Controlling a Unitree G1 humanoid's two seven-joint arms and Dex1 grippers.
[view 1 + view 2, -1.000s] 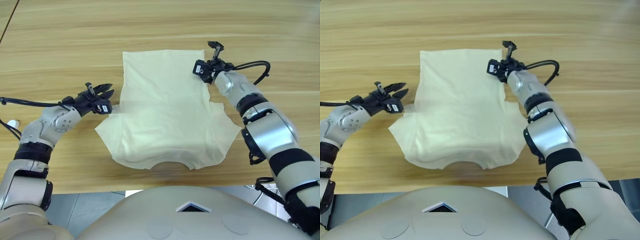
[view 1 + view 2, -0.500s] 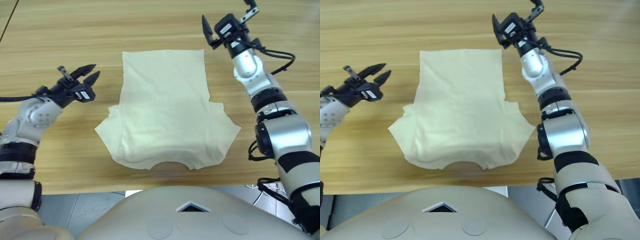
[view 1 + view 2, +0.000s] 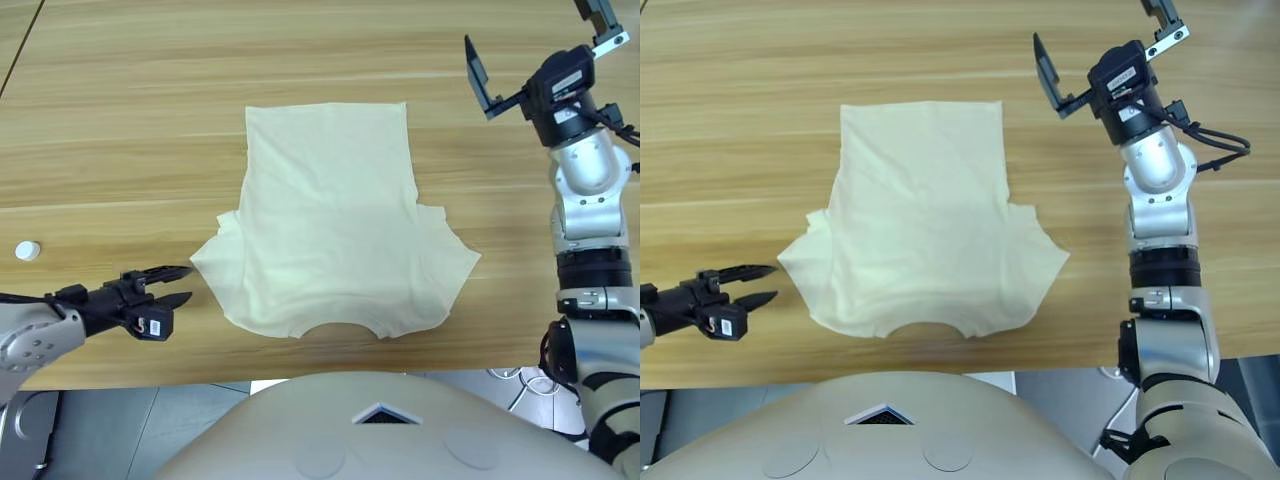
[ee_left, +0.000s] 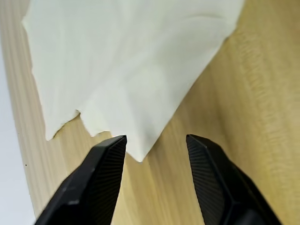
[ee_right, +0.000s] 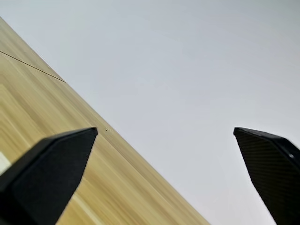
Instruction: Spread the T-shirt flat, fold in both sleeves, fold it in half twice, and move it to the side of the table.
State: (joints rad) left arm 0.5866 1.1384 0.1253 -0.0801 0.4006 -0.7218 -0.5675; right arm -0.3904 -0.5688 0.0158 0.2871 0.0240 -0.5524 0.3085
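Cream cotton T-shirt (image 3: pixel 335 225) lies face-flat on the wooden table (image 3: pixel 120 90), neckline toward the robot, hem (image 3: pixel 325 108) on the far side. Body looks spread and mostly smooth; the sleeve on the robot's left (image 3: pixel 215 250) has a small rumple at its upper edge, and the sleeve on the robot's right (image 3: pixel 450 258) sits out flat. Both sleeves are unfolded, with no fold anywhere in the body. Judged progress: spreading is about done, while the sleeve folds, both half folds and the move to the side are all left. Left gripper (image 3: pixel 185 282) is low, just beside the shirt's left sleeve corner on its near side, fingers parted a moderate way and empty; in the left wrist view the sleeve tip shows between the two fingers (image 4: pixel 105 168), and I can't tell if there is contact. Right gripper (image 3: pixel 530 28) is raised beyond the shirt's far right corner, well apart from the cloth, spread wide and empty. Small white round cap (image 3: pixel 27 250) lies well off the shirt's left side.
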